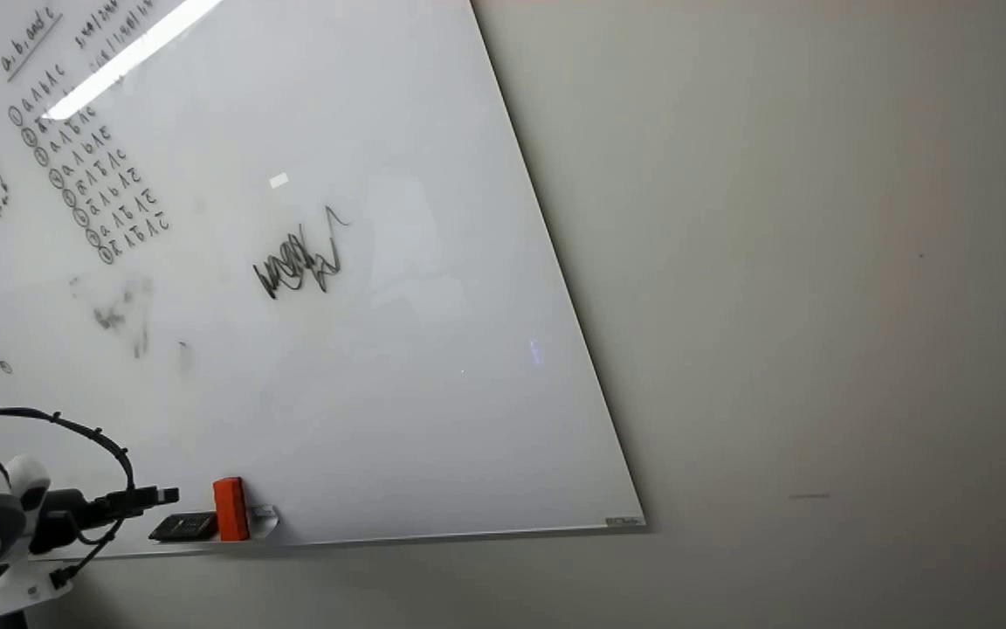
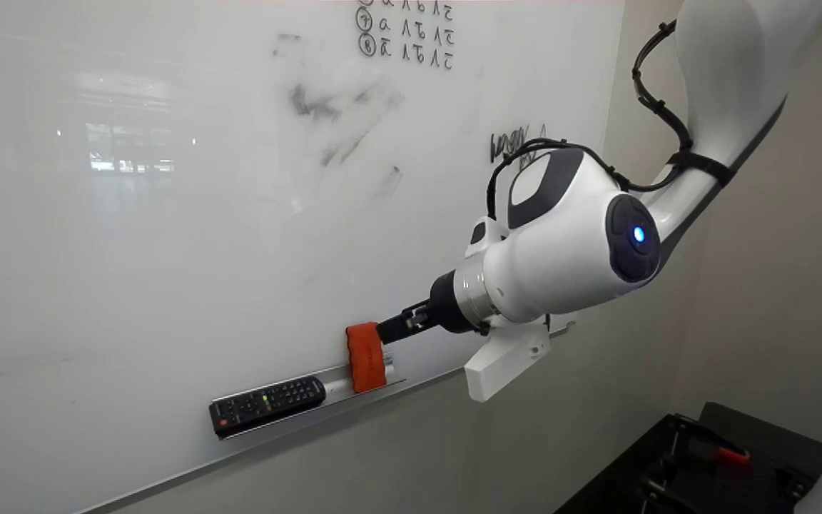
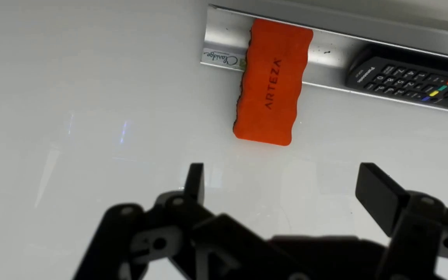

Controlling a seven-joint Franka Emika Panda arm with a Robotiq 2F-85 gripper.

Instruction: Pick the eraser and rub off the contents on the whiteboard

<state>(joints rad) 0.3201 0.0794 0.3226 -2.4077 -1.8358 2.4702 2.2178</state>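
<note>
My gripper [image 3: 280, 171], jaws spread wide; the orange ARTEZA eraser [image 3: 272, 82], legibly branded only in the wrist view, stands on the tray [image 3: 224, 35]; the black scribble [image 1: 295, 262] shows whole in an exterior view.

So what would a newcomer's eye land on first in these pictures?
Probably the orange-red eraser, standing on end in the tray beside a black remote. Next, the white robot arm at the right of an exterior view, its gripper open near the eraser. Then the black scribble on the whiteboard.
</note>
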